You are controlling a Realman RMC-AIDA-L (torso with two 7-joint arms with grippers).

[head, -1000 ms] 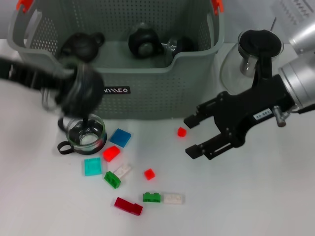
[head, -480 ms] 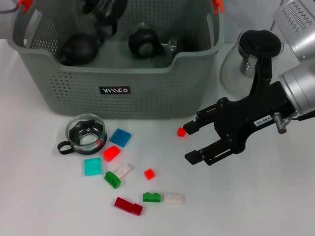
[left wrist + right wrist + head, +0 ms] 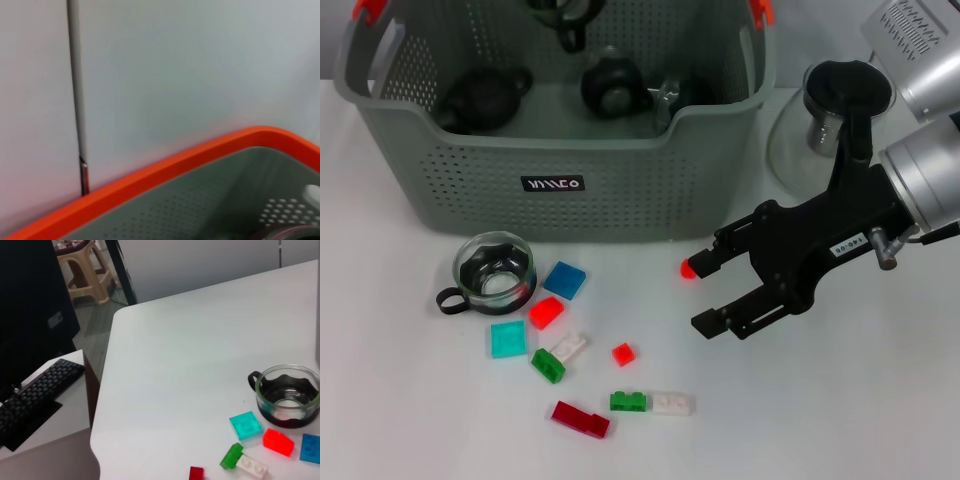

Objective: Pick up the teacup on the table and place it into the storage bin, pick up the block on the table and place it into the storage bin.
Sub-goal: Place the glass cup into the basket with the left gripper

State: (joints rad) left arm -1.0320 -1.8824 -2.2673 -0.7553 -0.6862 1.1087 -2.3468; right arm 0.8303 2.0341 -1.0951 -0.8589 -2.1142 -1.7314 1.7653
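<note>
The storage bin (image 3: 620, 190) stands at the back of the table with several dark cups inside; its orange rim (image 3: 165, 167) fills the left wrist view. A glass teacup (image 3: 496, 275) with a black handle stands on the table in front of the bin, and shows in the right wrist view (image 3: 288, 395). My left gripper (image 3: 560, 15) holds a dark cup over the bin's far side. My right gripper (image 3: 706, 293) is open and well above the table. A small red block (image 3: 688, 268) lies at its upper fingertip.
Loose blocks lie right of the teacup: blue (image 3: 565, 279), red (image 3: 546, 312), teal (image 3: 507, 338), green (image 3: 548, 365), white (image 3: 671, 403), dark red (image 3: 581, 418). A glass carafe (image 3: 830, 120) stands right of the bin. The table's edge (image 3: 102, 405) drops off beyond the teacup.
My left arm has swung from over the teacup up to the bin's far side. The teacup stays on the table. My right gripper has edged left, closer to the small red block.
</note>
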